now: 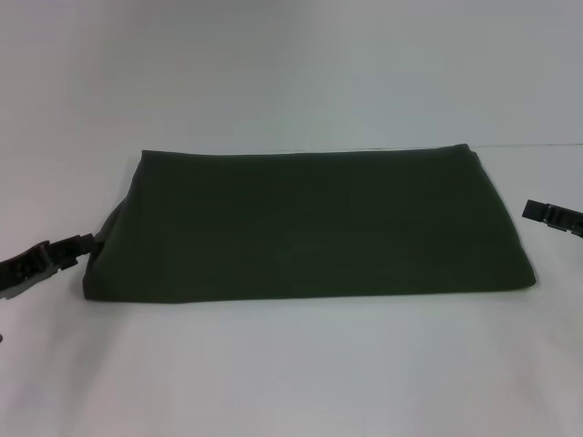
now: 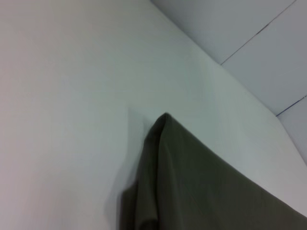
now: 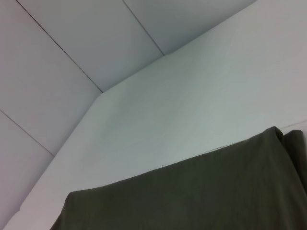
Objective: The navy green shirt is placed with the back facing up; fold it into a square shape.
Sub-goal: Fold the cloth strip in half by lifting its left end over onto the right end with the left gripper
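Observation:
The navy green shirt (image 1: pixel 305 223) lies folded into a wide flat rectangle in the middle of the white table. Its left end shows in the left wrist view as a corner of stacked layers (image 2: pixel 192 187), and its far edge crosses the right wrist view (image 3: pixel 192 196). My left gripper (image 1: pixel 80 246) sits low at the shirt's left end, its tip right at the fabric's edge. My right gripper (image 1: pixel 533 211) hovers just off the shirt's right end, apart from the cloth. Neither wrist view shows any fingers.
The white table (image 1: pixel 291 364) stretches around the shirt on all sides. Its far edge (image 3: pixel 134 79) meets a pale panelled wall beyond, seen in both wrist views.

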`<state>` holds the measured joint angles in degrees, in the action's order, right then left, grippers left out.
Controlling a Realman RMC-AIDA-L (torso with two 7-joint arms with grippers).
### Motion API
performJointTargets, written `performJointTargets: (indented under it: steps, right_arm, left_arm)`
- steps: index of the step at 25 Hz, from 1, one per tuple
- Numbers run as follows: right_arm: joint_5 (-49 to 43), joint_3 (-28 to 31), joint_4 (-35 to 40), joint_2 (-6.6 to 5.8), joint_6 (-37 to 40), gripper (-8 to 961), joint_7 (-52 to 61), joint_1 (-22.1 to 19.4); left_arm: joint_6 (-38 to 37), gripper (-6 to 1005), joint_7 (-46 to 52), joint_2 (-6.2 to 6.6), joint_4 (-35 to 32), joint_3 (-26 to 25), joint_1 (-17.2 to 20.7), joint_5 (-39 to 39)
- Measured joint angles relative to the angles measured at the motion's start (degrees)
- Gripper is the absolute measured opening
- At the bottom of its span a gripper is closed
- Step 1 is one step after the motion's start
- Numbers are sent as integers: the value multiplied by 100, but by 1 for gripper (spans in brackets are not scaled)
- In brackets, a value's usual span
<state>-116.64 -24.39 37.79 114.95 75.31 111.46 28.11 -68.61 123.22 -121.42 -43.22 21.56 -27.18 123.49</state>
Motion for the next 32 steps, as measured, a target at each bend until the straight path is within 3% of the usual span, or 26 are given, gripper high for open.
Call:
performJointTargets:
  steps: [7, 12, 18, 32]
  right_arm:
    - [0, -2, 0, -42, -43, 778, 71, 99]
    - [1, -23, -1, -81, -56, 778, 170, 163]
    - [1, -31, -1, -123, -116, 778, 231, 250]
    - [27, 4, 58, -141, -135, 778, 271, 337]
  left_arm:
    - [-326, 533, 612, 8, -23, 26, -24, 349]
    - [-403, 766, 1034, 29, 9, 45, -86, 552]
    - [-381, 825, 1363, 34, 94, 49, -109, 576]
    - [-92, 826, 2236, 62, 340, 44, -174, 677]
